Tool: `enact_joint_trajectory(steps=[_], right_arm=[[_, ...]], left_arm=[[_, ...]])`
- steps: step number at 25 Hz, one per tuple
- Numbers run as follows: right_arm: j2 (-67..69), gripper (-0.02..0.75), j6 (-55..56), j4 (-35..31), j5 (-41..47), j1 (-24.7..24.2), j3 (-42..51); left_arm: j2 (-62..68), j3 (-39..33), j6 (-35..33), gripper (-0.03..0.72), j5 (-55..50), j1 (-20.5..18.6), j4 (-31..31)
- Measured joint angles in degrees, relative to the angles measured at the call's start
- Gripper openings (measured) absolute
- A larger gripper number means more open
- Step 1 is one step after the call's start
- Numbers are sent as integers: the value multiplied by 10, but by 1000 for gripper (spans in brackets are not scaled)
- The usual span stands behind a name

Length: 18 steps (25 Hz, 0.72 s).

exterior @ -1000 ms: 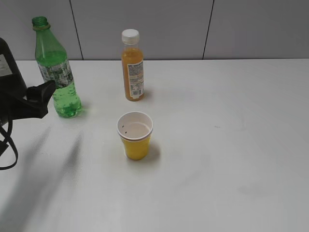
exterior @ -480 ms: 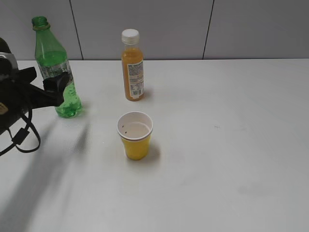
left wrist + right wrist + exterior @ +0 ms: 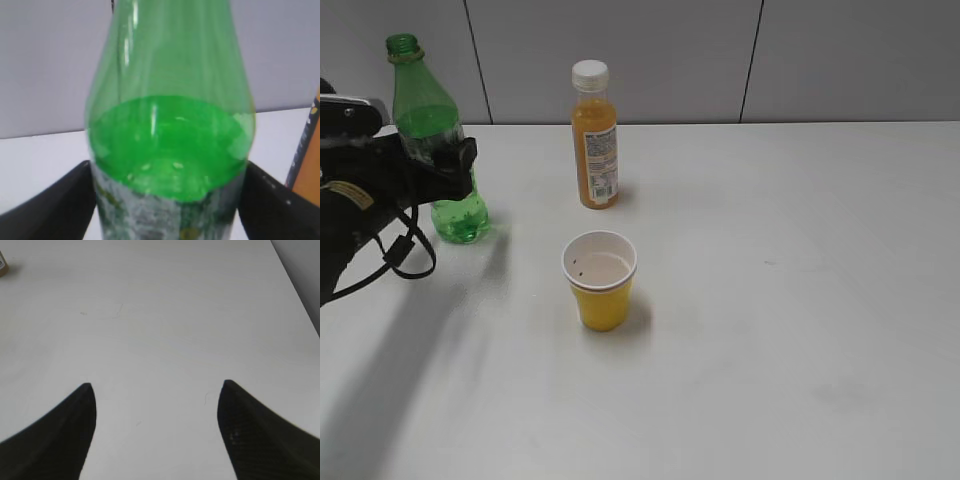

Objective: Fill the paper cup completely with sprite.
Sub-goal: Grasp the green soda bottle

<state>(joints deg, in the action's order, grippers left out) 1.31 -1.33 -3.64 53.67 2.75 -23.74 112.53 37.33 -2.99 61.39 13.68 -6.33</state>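
One broad white table carries everything. Since a second ago the left gripper has advanced; its jaws now flank the tall green plastic sprite bottle, seemingly touching, ready for lifting. Right gripper gapes idle. Small yellow paper cup waits nearby.

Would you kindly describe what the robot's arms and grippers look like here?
The left arm is matte black, with a silver-white band near its top, a small yellowish marking and a looping black cable. The right gripper has dark, tapered, speckled fingers.
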Motion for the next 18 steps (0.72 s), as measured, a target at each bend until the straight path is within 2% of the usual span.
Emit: enact_joint_trajectory(steps=[8, 18], right_arm=[[0, 584, 0, 0, 0, 0, 0], [0, 584, 0, 0, 1, 0, 0]], left_arm=[[39, 73, 0, 662, -45, 0, -1], [79, 90, 0, 655, -50, 0, -23]])
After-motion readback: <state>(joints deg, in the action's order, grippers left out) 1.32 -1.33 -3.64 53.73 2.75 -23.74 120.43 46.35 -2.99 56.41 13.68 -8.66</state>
